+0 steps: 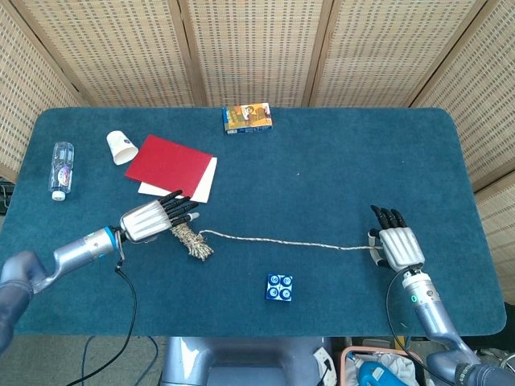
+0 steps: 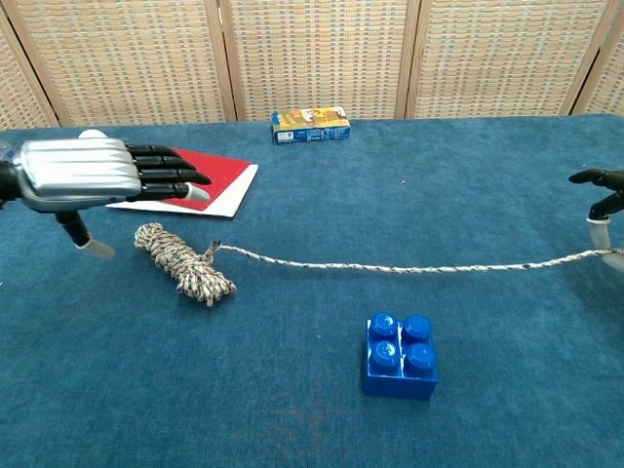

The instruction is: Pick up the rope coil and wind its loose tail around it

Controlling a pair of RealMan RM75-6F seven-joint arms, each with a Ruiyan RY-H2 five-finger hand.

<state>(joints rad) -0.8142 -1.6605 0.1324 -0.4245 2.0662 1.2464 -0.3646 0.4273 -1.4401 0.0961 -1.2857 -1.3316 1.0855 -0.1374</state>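
The rope coil (image 1: 191,240) (image 2: 185,261), a short beige speckled bundle, lies on the blue table left of centre. Its loose tail (image 1: 290,241) (image 2: 409,266) runs straight to the right across the cloth. My left hand (image 1: 157,217) (image 2: 97,175) hovers just above and left of the coil with its fingers stretched out and nothing in it. My right hand (image 1: 397,241) (image 2: 603,200) sits at the tail's far end, most fingers extended. The rope end is pinched between its thumb and index finger, and the index fingertip shows slightly above the rope in the chest view.
A blue toy brick (image 1: 279,287) (image 2: 401,356) stands in front of the tail. A red folder (image 1: 169,165) on white paper lies behind the left hand, with a paper cup (image 1: 121,147) and a water bottle (image 1: 61,169) further left. A snack box (image 1: 247,117) sits at the back.
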